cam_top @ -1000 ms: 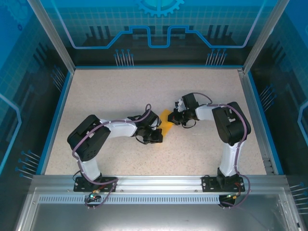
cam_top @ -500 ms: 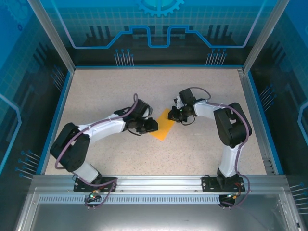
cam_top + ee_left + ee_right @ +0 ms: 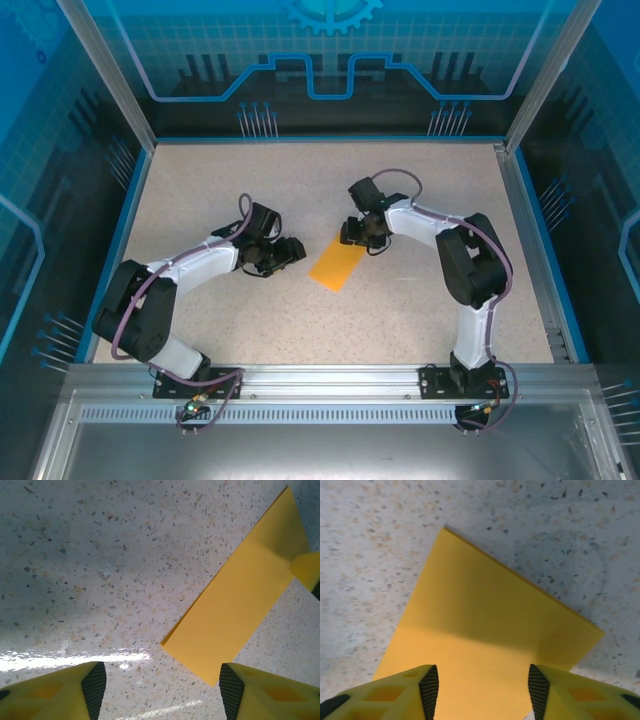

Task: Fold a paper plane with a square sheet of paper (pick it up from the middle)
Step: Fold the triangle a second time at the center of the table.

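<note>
The sheet of paper [image 3: 337, 263] lies flat on the speckled table as an orange-yellow oblong, folded over on itself rather than square. A paper plane is out of view. My left gripper [image 3: 291, 250] stands open just left of the sheet, low over bare table. In the left wrist view the paper [image 3: 240, 610] lies ahead and to the right of that gripper [image 3: 162, 692], with nothing between its pads. My right gripper [image 3: 356, 238] hovers open over the sheet's far end. From the right wrist, the paper [image 3: 485, 625] spreads under the open gripper [image 3: 483, 690].
Blue side walls [image 3: 118, 240] and a glass back panel [image 3: 330, 110] enclose the speckled table [image 3: 400, 320]. A metal rail [image 3: 330, 385] with both arm bases runs along the near edge. The right gripper's yellow finger [image 3: 306, 570] hovers over the sheet's side edge.
Both grippers have opened and let go of the paper. The left arm has drawn back to the left, the right one has shifted up and left. The paper now lies flat.
</note>
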`<state>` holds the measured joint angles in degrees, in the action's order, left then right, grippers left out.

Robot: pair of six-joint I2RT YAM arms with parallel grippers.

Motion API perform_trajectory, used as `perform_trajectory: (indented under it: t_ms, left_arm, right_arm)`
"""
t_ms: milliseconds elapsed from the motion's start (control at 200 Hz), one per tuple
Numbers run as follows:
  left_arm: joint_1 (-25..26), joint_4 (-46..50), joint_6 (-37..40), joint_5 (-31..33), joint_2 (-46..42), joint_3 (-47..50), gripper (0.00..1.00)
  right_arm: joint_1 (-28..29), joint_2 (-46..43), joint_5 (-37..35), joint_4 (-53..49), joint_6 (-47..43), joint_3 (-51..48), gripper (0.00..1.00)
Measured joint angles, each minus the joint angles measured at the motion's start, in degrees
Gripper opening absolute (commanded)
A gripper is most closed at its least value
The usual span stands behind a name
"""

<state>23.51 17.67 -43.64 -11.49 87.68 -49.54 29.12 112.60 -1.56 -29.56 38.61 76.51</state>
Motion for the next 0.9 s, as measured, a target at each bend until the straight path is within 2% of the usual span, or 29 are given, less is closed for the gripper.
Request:
perform_trajectory:
  t_ms: [145,280,535,900]
  left_arm:
    - [-0.04,0.02,0.04,-0.33,-0.39,0.22,0.72]
    - [-0.04,-0.02,0.02,-1.53,-0.42,0.31,0.73]
    - [-0.04,-2.08,-0.46,-7.10,-0.42,2.71,0.74]
    - [0.85,-2.86,-1.46,-12.50,-0.26,4.76,0.76]
  right_arm:
    - [1.49,3.15,-2.49,-2.73,-1.57,2.82,0.60]
    - [3.45,4.98,-2.23,-3.19,-6.62,5.33,0.58]
    - [5.51,5.29,6.99,0.63,-13.68,4.98,0.56]
    - [4.20,5.27,11.93,3.93,-12.68,3.32,0.54]
